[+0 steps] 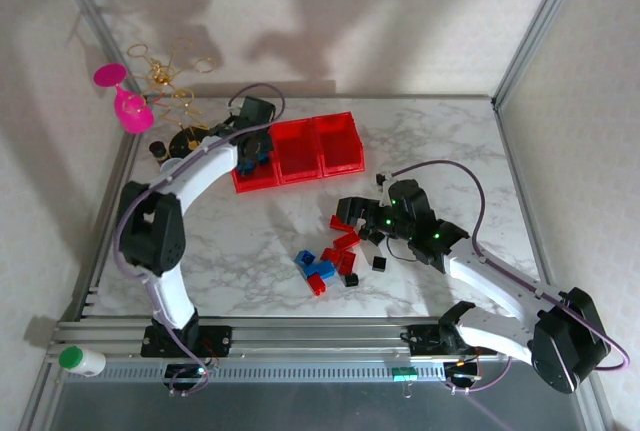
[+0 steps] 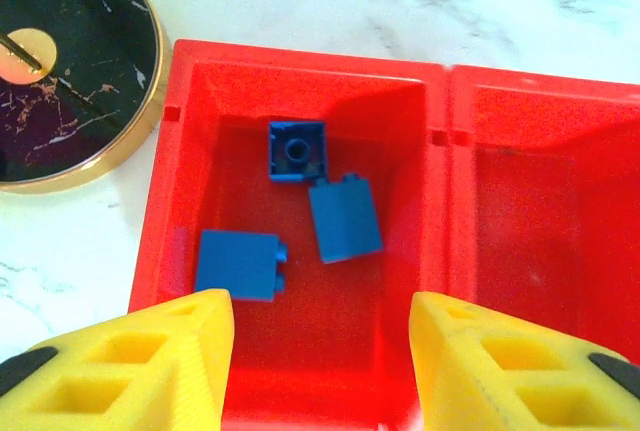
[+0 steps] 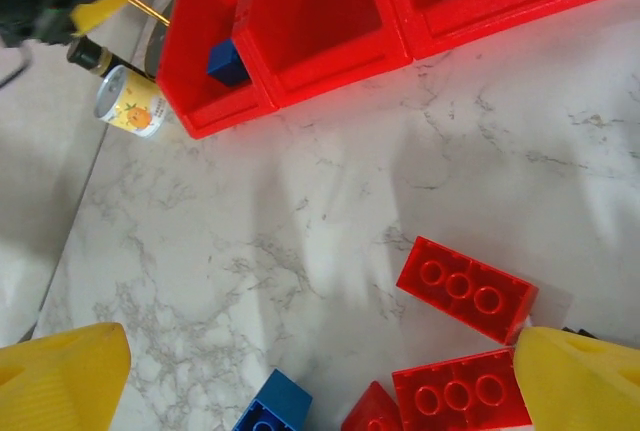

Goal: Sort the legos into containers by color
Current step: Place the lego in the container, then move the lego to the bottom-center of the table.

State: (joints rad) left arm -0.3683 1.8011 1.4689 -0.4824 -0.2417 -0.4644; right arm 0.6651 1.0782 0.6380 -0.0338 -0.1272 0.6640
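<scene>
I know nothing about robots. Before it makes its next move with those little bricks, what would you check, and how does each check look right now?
1. Left pincer empty, jaws apart: ok.
2. Three blue bricks lie inside the left bin, no other colour with them: ok.
3. Right pincer open and empty over the red bricks: ok.
4. Middle bin free for a new colour: ok, as far as it shows.
5. All bricks off the table: not ok; a pile lies loose.
</scene>
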